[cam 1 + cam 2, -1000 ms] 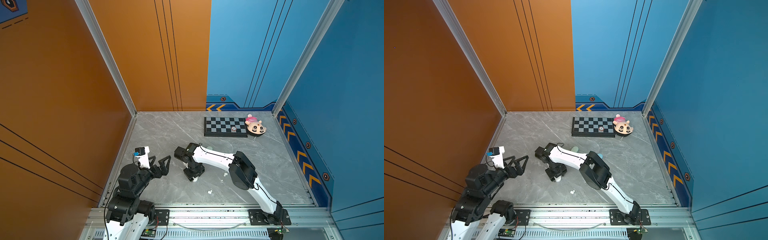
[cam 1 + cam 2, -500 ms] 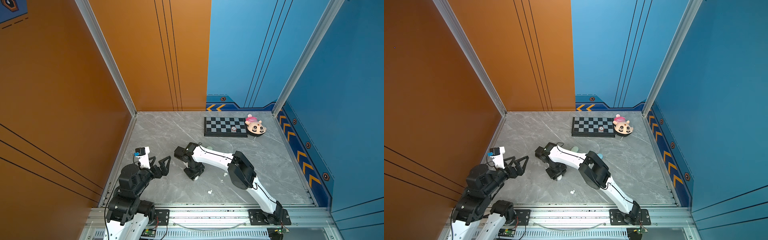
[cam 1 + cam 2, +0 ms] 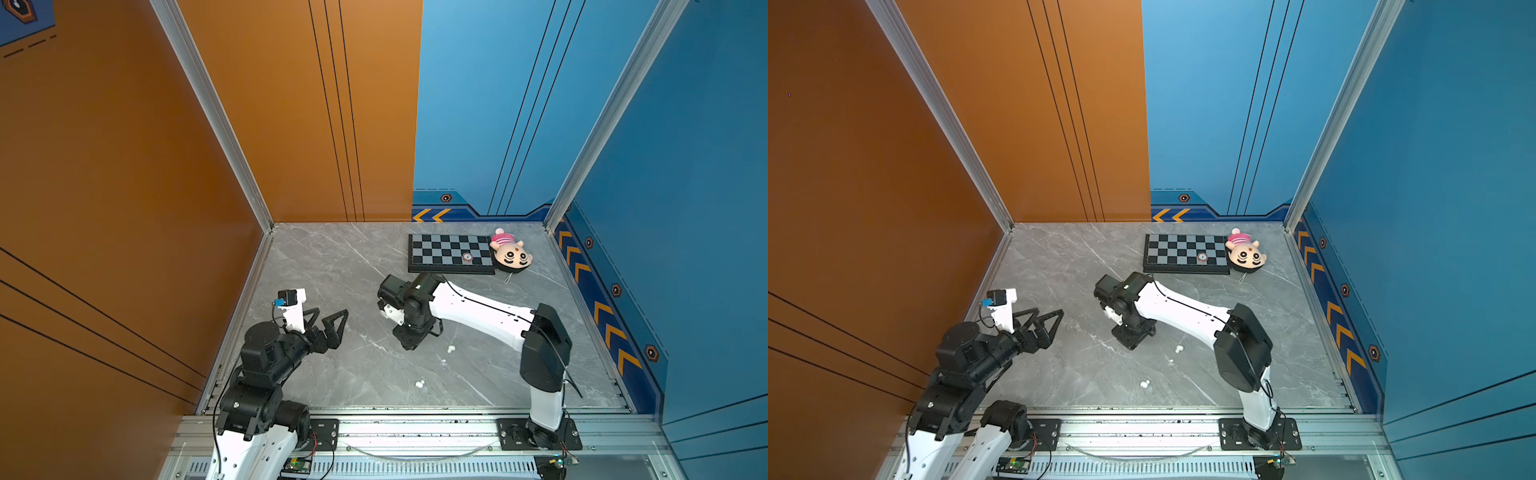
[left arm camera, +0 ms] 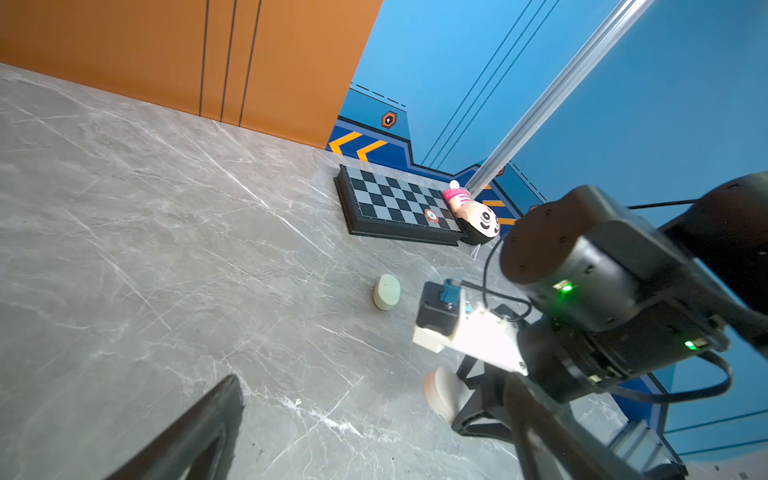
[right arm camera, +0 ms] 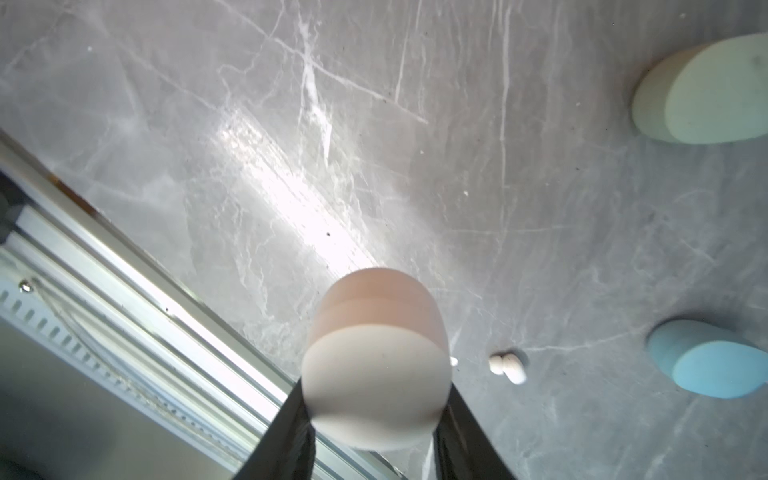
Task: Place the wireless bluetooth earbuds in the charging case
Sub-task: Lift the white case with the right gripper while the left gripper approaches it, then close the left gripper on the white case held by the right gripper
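My right gripper is shut on a white egg-shaped charging case, low over the grey marble floor; in both top views it points down mid-floor. The left wrist view shows that case between black fingers. A pair of white earbuds lies just beside it, also seen in both top views. Another white pair lies nearer the front rail. My left gripper hangs open and empty to the left.
A pale green case and a light blue case stand on the floor near the right gripper. A chessboard and a plush toy lie at the back right. A metal rail runs along the front edge.
The right gripper's jaws have closed in on the white case, and the arm has lifted it and moved to the right and towards the back. The left arm has stayed where it was.
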Action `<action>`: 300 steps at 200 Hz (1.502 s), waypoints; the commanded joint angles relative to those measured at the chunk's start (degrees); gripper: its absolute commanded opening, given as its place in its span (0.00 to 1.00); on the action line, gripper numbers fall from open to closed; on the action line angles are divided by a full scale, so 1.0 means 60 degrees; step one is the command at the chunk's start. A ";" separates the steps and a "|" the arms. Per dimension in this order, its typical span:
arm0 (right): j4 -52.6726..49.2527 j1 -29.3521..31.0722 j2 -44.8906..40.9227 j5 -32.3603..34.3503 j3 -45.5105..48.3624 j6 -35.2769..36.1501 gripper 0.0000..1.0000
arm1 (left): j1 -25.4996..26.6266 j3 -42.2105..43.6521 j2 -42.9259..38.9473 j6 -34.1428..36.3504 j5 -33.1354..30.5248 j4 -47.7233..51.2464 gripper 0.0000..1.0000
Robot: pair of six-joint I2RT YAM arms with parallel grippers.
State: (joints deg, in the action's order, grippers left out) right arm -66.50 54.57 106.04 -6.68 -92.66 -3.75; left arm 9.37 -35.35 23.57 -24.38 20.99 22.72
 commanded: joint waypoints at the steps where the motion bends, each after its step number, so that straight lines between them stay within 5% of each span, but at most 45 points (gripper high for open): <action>1: 0.0322 -0.0364 -0.0746 -0.0667 0.0987 0.1404 0.31 | -0.0066 0.0194 0.0522 0.0154 0.1193 -0.1184 0.99; 23: 0.0823 -0.1036 -0.1637 -0.1177 0.1728 0.1370 0.31 | 0.0052 0.0071 0.1090 0.0244 0.1516 -0.1575 1.00; 63: 0.1840 -0.2221 -0.2403 -0.2756 0.2238 -0.0794 0.30 | 0.0601 -0.0041 0.1679 0.0558 0.1046 -0.2171 0.99; 99: 0.3413 -0.2634 -0.2945 -0.3079 0.2568 -0.4807 0.26 | 0.1667 0.0067 0.2104 0.0872 0.0325 -0.3112 0.98; 129: 0.4890 -0.2458 -0.3478 -0.2265 0.2701 -0.8565 0.24 | 0.3102 0.0232 0.2528 0.1255 -0.0771 -0.3982 0.98; 173: 0.6562 -0.1937 -0.4109 -0.1510 0.2992 -1.1321 0.23 | 0.4350 0.0507 0.3243 0.0902 -0.1802 -0.5500 0.99; 207: 0.7565 -0.1875 -0.4449 -0.1476 0.3397 -1.2457 0.24 | 0.4746 0.0681 0.3631 0.0454 -0.2157 -0.6454 0.99; 300: 0.8303 -0.1620 -0.4753 -0.1566 0.3696 -1.2792 0.22 | 0.5096 0.0655 0.4710 -0.0211 -0.2602 -0.7622 0.98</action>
State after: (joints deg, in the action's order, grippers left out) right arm -19.81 43.99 79.37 -16.62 -71.42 -78.91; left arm 39.38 -31.79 51.07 -24.08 8.40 -19.70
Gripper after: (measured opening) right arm 0.418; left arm 0.987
